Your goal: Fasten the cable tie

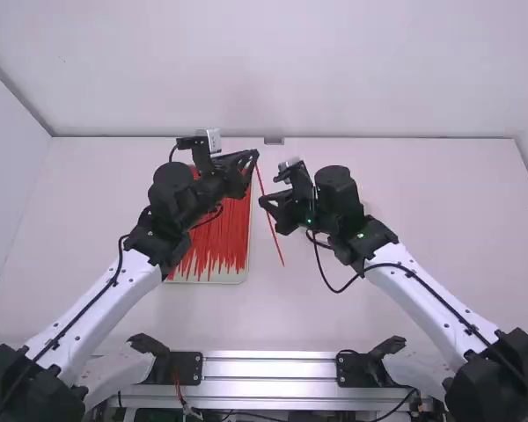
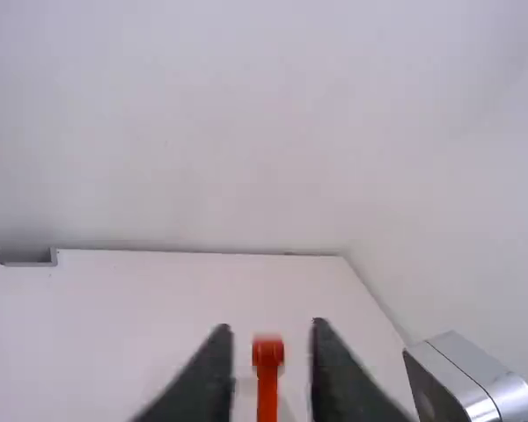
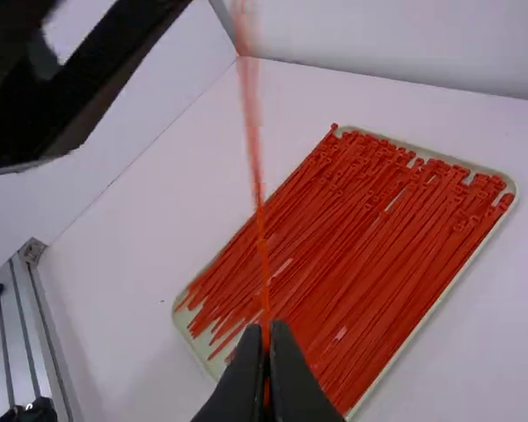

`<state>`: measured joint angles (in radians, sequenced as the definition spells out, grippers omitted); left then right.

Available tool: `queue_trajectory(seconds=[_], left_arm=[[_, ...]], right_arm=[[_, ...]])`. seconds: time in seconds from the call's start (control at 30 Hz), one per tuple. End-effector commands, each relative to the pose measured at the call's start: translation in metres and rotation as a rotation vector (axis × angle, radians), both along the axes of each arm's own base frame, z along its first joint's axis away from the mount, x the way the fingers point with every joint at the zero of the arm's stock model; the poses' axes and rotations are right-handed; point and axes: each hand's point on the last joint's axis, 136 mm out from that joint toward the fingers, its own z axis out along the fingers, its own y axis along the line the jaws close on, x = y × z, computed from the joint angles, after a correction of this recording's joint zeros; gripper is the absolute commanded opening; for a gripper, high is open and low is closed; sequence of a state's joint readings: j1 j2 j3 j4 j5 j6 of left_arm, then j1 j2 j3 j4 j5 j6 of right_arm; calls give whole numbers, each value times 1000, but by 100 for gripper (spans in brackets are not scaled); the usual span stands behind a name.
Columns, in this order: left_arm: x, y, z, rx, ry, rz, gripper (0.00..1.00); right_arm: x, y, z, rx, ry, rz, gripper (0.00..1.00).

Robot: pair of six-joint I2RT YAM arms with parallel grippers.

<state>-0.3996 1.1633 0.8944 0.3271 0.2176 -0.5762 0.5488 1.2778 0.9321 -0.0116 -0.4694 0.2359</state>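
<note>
As right fingers pinch it, the red cable tie runs straight.

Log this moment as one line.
right gripper: shut on red plastic cable tie | left gripper: at its head end | cream tray of red ties: on white table

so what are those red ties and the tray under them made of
Cable ties: they look like moulded plastic, probably nylon, orange-red with a slight sheen. The held tie stands thin and nearly straight in the air, so it is fairly stiff. Tray: pale cream, matte, rounded corners, likely plastic, though that is open.
</note>
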Motion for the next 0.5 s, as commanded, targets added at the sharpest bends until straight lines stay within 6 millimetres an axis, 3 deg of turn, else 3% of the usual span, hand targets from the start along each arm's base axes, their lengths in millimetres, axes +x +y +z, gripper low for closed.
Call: queue_trajectory(seconds=[0.0,0.07,0.23,0.47], left_arm=[[-3,-2,-1,44,-38,-16,41],[-1,8,5,60,-65,7,48],[-15,15,29,112,-218,-116,52],[-29,38,50,111,-368,-316,59]], right_arm=[[3,1,14,0,-61,26,0],[1,0,16,1,-88,70,0],[2,-9,21,14,-141,136,0],[6,-22,56,110,-306,239,0]])
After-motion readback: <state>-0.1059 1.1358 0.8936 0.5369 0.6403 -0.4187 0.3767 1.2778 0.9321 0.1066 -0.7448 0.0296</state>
